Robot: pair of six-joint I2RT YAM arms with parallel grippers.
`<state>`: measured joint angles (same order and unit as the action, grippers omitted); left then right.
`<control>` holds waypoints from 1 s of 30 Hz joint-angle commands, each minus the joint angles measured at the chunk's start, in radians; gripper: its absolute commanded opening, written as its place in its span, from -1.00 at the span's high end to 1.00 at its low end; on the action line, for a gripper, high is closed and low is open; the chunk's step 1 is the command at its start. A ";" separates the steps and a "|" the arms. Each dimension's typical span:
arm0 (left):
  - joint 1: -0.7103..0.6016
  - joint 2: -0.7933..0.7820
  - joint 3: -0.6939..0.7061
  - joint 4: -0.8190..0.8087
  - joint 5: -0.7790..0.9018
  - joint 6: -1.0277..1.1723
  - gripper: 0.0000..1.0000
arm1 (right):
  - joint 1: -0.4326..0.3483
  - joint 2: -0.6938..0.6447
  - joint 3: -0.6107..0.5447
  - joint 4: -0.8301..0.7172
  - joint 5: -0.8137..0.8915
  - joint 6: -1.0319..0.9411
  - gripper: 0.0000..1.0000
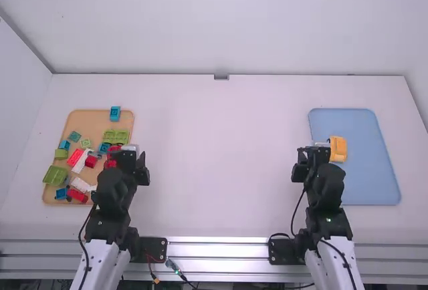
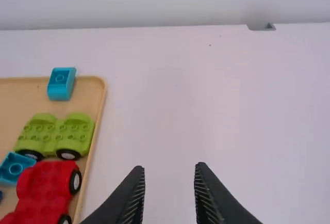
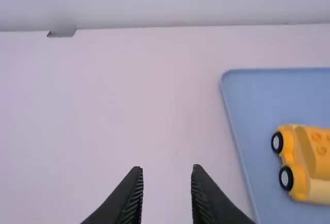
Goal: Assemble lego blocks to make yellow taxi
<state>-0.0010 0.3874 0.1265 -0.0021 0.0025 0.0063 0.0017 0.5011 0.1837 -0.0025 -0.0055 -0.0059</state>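
Space is left between the parted fingers of the left gripper (image 1: 128, 152), with nothing grasped; it is seen against the right edge of a tan tray (image 1: 87, 120). The right gripper (image 1: 313, 150) is likewise released, its fingers spread and unloaded, and is seen just left of a blue tray (image 1: 374, 170).

Inside that blue tray, near its left edge, a yellow car (image 1: 338, 148) is placed; raised studs are borne on its top, and two dark wheels can be made out along its left side.

The tan tray, on the left of the table, is scattered with blocks. A blue block (image 2: 61, 83) is set at its far rim, toward the right. Nearer, a green wheeled piece (image 2: 54, 133) is followed by a red wheeled piece (image 2: 49, 182), with a smaller blue brick (image 2: 15, 167) just beside them. A lime green block (image 1: 55, 175) is placed at the left, and a white brick (image 1: 80, 184) is laid among the nearer pieces.

Both trays are carried by a smooth white table (image 1: 221, 143). Its far edge is bordered by a pale wall (image 1: 214, 23) and marked by a small grey notch (image 1: 221, 77); the near edge is lined with metal rails (image 1: 217, 250), crossed by thin cables (image 1: 178, 269).
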 commanded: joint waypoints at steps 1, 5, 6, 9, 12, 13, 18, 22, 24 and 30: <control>0.001 -0.051 -0.050 0.002 -0.002 -0.006 0.62 | -0.002 -0.050 -0.052 0.002 0.006 0.006 0.64; 0.001 -0.118 -0.117 0.002 -0.002 -0.006 0.75 | -0.002 -0.122 -0.124 0.002 0.006 0.006 0.78; 0.001 -0.131 -0.126 0.002 -0.002 -0.006 0.78 | -0.002 -0.136 -0.138 0.002 0.006 0.006 0.81; 0.001 -0.177 -0.126 0.002 -0.002 -0.006 0.87 | -0.002 -0.187 -0.184 0.002 0.006 0.006 0.91; 0.001 -0.227 -0.126 0.002 -0.002 -0.006 0.97 | -0.002 -0.243 -0.184 0.002 0.006 0.006 1.00; 0.001 -0.234 -0.126 0.002 -0.002 -0.006 0.98 | -0.002 -0.251 -0.184 0.002 0.006 0.006 1.00; 0.001 -0.297 -0.126 0.002 -0.002 -0.006 1.00 | -0.002 -0.324 -0.184 0.002 0.006 0.006 1.00; 0.001 -0.336 -0.126 0.002 -0.002 -0.006 1.00 | -0.002 -0.369 -0.184 0.002 0.006 0.006 1.00; 0.001 -0.361 -0.126 0.002 -0.002 -0.006 1.00 | -0.002 -0.398 -0.184 0.002 0.006 0.006 1.00; 0.001 -0.387 -0.126 0.002 -0.002 -0.006 1.00 | -0.002 -0.460 -0.184 0.002 0.006 0.006 1.00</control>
<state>-0.0010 0.0082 0.0101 0.0036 0.0021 -0.0010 0.0017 0.0589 0.0113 0.0055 -0.0029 -0.0032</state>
